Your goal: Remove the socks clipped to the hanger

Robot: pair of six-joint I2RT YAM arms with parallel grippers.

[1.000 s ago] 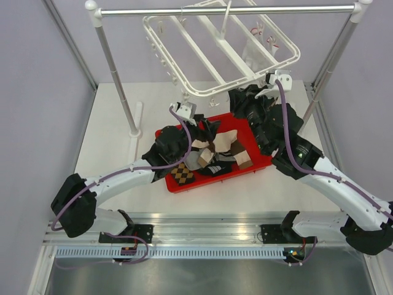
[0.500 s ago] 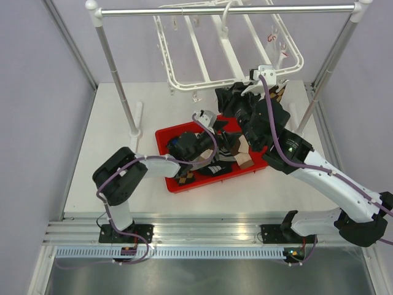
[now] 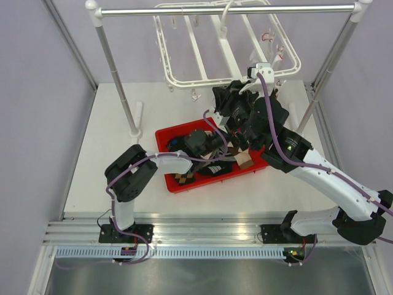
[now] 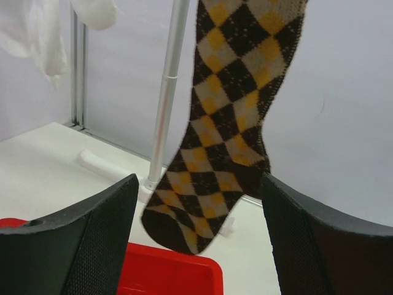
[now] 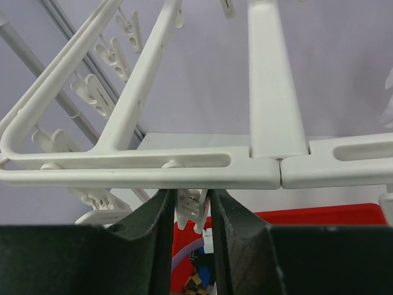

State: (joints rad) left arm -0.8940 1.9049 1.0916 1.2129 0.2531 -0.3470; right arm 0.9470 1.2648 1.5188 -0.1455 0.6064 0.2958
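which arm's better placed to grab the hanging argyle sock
The left gripper: the argyle sock hangs ahead of its open jaws; the right gripper is shut on a clip under the hanger.

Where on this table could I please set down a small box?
Bare table lies left of the red tray, out from the rack's left post, and in the strip between tray and near edge. Crowded: the tray, full of socks, with the left arm and right arm over it.
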